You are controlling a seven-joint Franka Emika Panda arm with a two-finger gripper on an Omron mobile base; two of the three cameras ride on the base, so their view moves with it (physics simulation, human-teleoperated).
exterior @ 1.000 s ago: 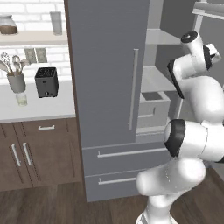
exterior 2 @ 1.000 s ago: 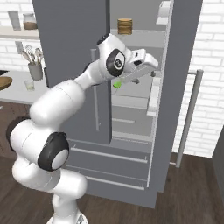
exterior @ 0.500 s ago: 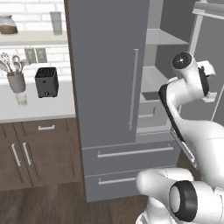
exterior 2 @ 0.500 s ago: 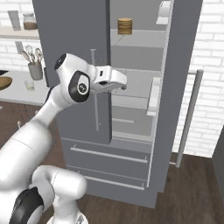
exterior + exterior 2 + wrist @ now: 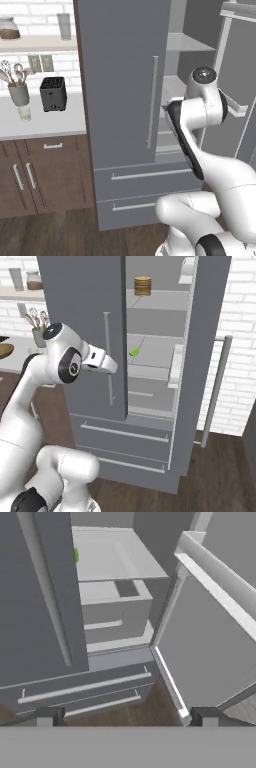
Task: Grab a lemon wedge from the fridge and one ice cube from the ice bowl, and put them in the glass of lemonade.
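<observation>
The grey fridge (image 5: 120,75) (image 5: 80,306) has its left door shut and its right door (image 5: 207,331) swung open. A small green lemon wedge (image 5: 134,351) lies on a middle shelf inside; in the hand view the lemon wedge (image 5: 76,555) peeks past the edge of the shut door. My gripper (image 5: 112,367) (image 5: 127,719) is open and empty, out in front of the shut left door, left of and lower than the wedge. The glass of lemonade (image 5: 24,114) stands on the counter by the utensil cup. The wooden ice bowl (image 5: 4,350) shows at the far left edge. The ice cube is out of view.
A black toaster (image 5: 53,93) and a grey utensil cup (image 5: 19,92) stand on the white counter left of the fridge. A stack of brown rounds (image 5: 142,286) sits on the top fridge shelf. Two drawers (image 5: 80,687) lie below the doors. The open door's shelf (image 5: 215,587) juts out at the right.
My hand has drawn back out of the open fridge compartment, moving left and down to the front of the shut door. The lemon wedge stays on its shelf.
</observation>
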